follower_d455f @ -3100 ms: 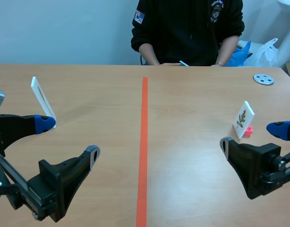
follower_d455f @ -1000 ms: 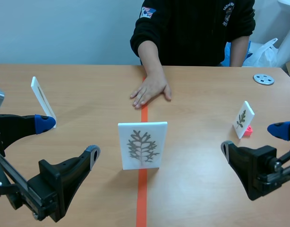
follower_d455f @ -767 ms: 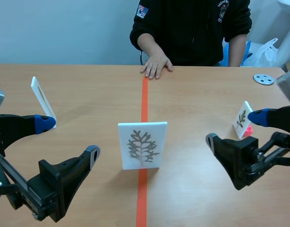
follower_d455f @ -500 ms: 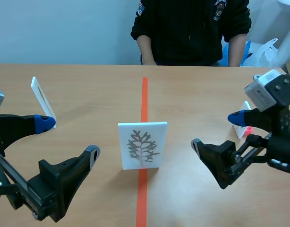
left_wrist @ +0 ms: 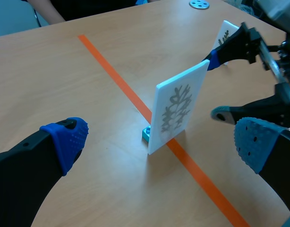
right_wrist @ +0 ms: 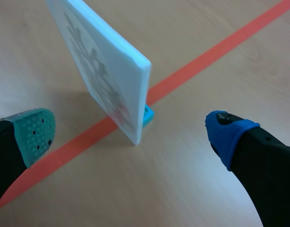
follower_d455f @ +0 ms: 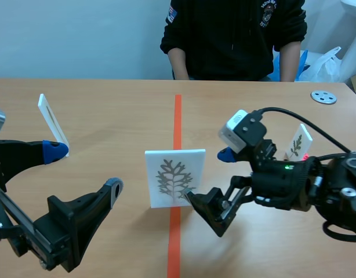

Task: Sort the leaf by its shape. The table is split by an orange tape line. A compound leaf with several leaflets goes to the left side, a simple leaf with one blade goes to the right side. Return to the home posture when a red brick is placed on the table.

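A white card (follower_d455f: 175, 176) printed with a grey, many-lobed leaf stands upright on the orange tape line (follower_d455f: 177, 116), on a small blue base (right_wrist: 147, 115). My right gripper (follower_d455f: 206, 175) has come in from the right and is open just beside the card's right edge. In the right wrist view the card's (right_wrist: 102, 71) near lower corner lies between the teal pad (right_wrist: 34, 130) and the blue pad (right_wrist: 227, 130), touching neither. My left gripper (follower_d455f: 85, 169) hangs open low at the left, well short of the card (left_wrist: 178, 111).
A white card (follower_d455f: 51, 124) leans on the left half. Another leaf card (follower_d455f: 298, 143) on a pink base (follower_d455f: 305, 159) stands on the right half behind my right arm. A metal disc (follower_d455f: 323, 97) lies far right. A person (follower_d455f: 233, 35) sits across the table.
The leaf card was set on the tape line and the person's hand drew back. My right arm swung left from the table's right side up to the card. The left arm stayed still.
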